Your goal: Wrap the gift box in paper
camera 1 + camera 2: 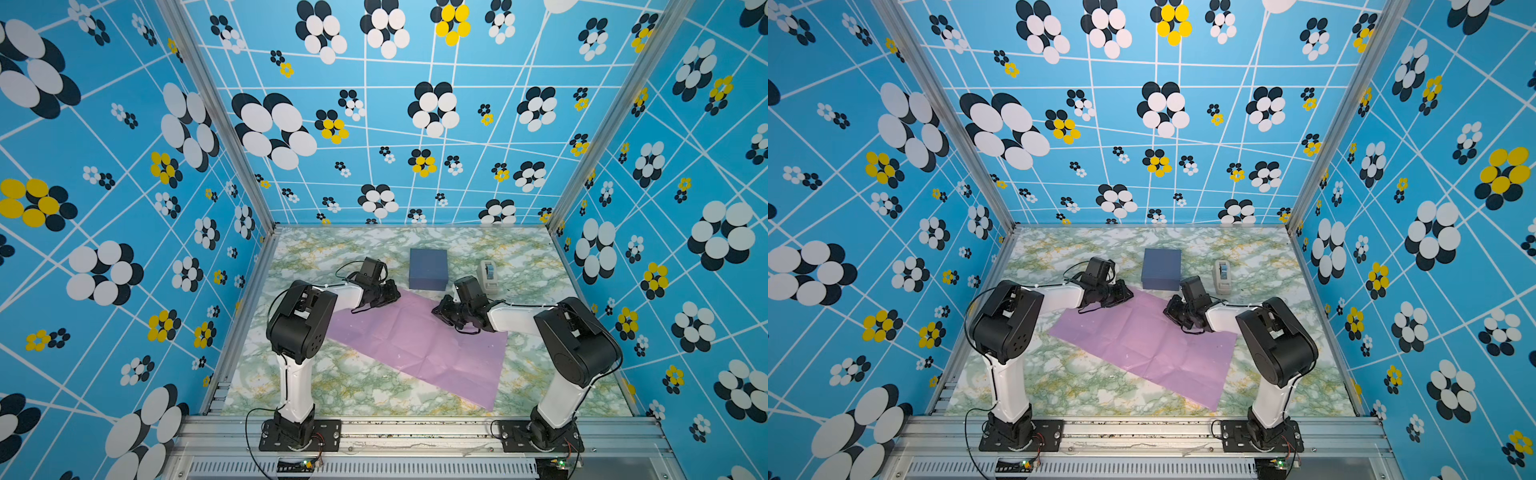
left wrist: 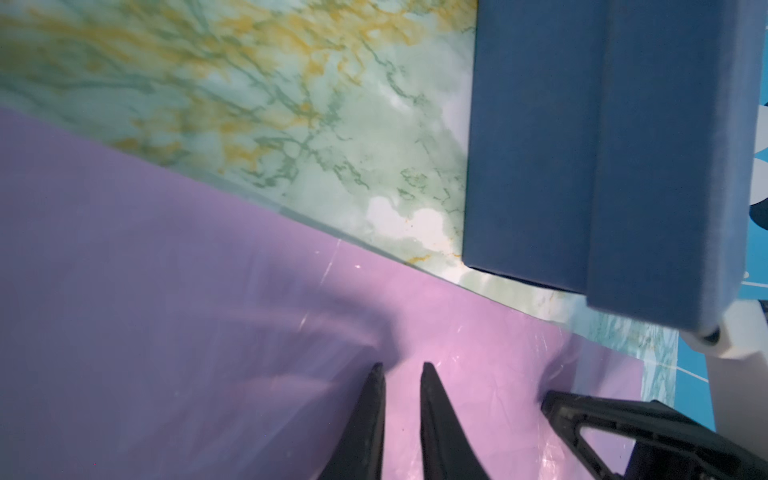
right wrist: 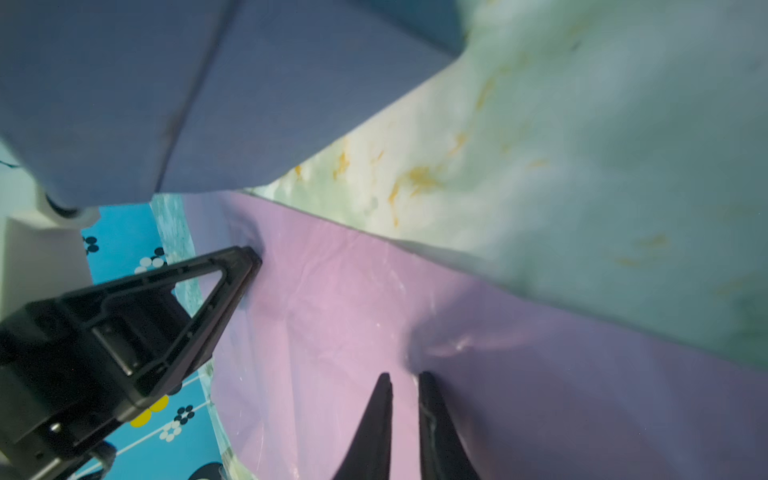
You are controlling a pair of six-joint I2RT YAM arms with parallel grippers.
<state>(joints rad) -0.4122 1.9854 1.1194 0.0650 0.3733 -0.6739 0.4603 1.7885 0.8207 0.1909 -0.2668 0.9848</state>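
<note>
The paper (image 1: 419, 349) is a large, thin, rectangular sheet lying lilac face up on the marbled green-and-white tabletop (image 1: 332, 386). It sits just in front of the box (image 1: 428, 266), on the side toward the arm bases, and is turned askew so that its edges run diagonally to the box's sides. Faint fold creases cross it in a grid, and in the wrist views its surface shows a slight sheen and fine pale scuffs. The sheet's nearest edge passes close by the box's front corner, with a sliver of bare tabletop between them in the left wrist view.

The box is squarish, matte navy cardboard. A flat lid overlaps its walls and leaves a straight seam along the side.

The left fingers (image 2: 376, 415) are drawn narrow, off the box's front left corner, with the paper puckered into them. The right fingers (image 3: 376, 424) are as narrow, in front of the box, and gather a similar pucker. To the right of the box stands a small white-grey dispenser (image 1: 488, 274), apart from the sheet.
</note>
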